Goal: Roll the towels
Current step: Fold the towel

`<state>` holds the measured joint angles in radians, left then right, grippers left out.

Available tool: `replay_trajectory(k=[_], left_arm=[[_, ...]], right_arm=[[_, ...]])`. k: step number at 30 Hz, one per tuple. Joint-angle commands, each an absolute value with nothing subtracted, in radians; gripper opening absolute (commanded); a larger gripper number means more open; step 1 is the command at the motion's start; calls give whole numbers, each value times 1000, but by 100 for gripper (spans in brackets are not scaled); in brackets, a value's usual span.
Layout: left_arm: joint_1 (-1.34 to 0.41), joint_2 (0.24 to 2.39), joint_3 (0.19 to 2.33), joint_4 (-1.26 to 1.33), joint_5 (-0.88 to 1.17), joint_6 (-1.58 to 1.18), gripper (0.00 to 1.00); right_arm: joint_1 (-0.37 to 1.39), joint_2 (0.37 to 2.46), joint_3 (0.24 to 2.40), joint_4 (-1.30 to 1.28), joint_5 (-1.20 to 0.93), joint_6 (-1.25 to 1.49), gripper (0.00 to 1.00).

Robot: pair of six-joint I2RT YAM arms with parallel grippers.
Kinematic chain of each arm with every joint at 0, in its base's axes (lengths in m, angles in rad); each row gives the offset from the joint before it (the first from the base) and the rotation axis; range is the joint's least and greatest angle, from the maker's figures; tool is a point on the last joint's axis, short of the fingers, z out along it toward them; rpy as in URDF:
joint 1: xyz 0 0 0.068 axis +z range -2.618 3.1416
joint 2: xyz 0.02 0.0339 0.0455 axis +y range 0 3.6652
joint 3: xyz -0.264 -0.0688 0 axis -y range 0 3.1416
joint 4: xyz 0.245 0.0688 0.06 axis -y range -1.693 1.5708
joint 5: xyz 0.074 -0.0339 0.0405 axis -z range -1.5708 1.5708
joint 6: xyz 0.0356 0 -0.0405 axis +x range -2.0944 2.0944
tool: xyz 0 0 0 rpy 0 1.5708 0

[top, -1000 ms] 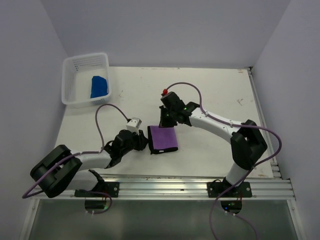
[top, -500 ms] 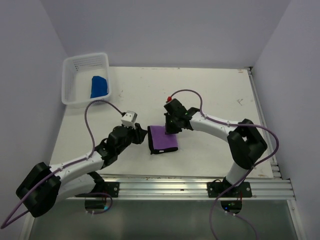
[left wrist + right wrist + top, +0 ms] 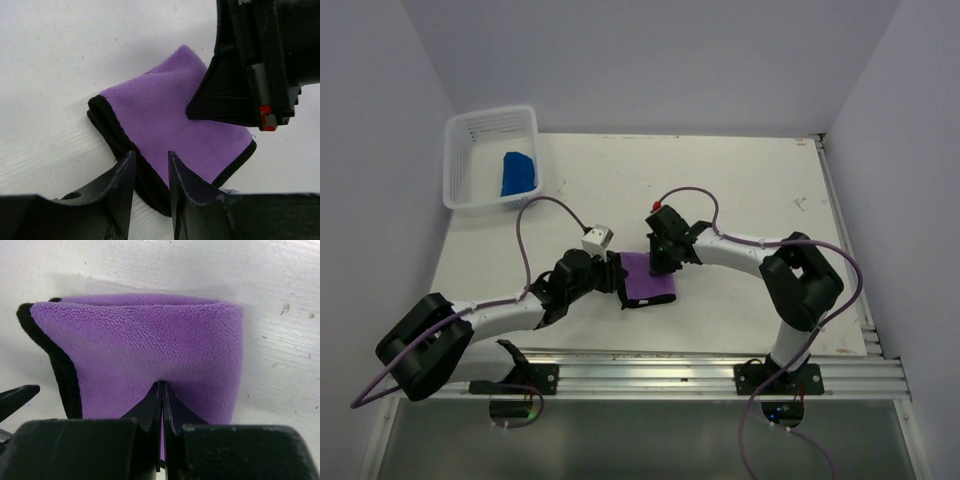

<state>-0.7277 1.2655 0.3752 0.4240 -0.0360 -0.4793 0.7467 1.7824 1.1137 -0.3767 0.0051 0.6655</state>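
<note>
A robotics lab test cell: a bare white table boxed in by plain pale walls beyond and to both sides of the right claw; on the near side of that claw, an aluminium rail carries bolted arm bases; purple cables loop loose to its left.

Light: bright, even, diffused from above | Shadows: faint, soft-edged, cast on the table beside the purple towel | Focus: towel nap is rendered sharply in wrist views
</note>
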Motion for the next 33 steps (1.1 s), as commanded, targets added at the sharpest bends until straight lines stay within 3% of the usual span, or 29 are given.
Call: replay_trajectory(k=[1, 6, 15, 20, 33], left_arm=[[-741, 1264, 416, 512, -18, -488, 35], [-756, 1310, 400, 546, -6, -486, 35], [-756, 1436, 336, 611, -35, -529, 23], [-756, 1477, 322, 612, -58, -538, 0], [-756, 1485, 250, 663, -52, -565, 0]], right_arm=[[747, 1799, 1101, -336, -17, 680, 0], [747, 1801, 1094, -333, -17, 683, 0], [747, 1775, 1121, -356, -18, 680, 2], [747, 1746, 1167, -399, -14, 663, 15], [651, 1710, 1239, -428, -15, 624, 9]])
